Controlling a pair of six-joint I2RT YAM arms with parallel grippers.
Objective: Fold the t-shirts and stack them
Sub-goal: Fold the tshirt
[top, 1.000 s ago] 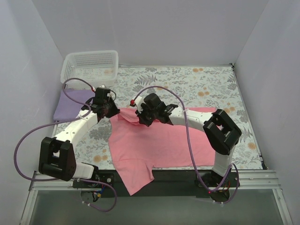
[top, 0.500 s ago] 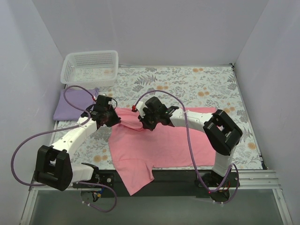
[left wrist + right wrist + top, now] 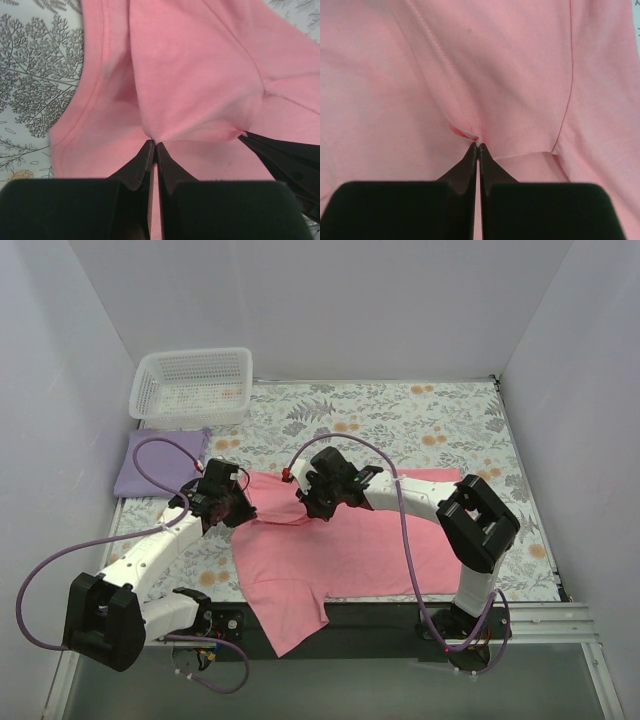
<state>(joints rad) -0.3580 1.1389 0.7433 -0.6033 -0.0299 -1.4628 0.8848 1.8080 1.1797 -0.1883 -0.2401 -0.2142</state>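
The salmon-pink t-shirt (image 3: 330, 550) lies spread on the floral cloth, its lower corner hanging over the near table edge. My left gripper (image 3: 243, 508) is shut on a pinch of its upper left edge, seen in the left wrist view (image 3: 154, 144). My right gripper (image 3: 305, 508) is shut on a fold of the same shirt near its top middle, seen in the right wrist view (image 3: 478, 145). The pink cloth (image 3: 200, 75) fills most of both wrist views (image 3: 470, 65). The lavender-purple t-shirt (image 3: 160, 458) lies folded at the far left, apart from both grippers.
A white lattice basket (image 3: 192, 386) stands at the back left corner, behind the purple shirt. The floral tablecloth (image 3: 420, 425) covers the table. White walls close in on the left, back and right.
Both grippers have moved toward the near edge, pulling the pink shirt's upper left part with them. The left arm has drawn back from the purple shirt.
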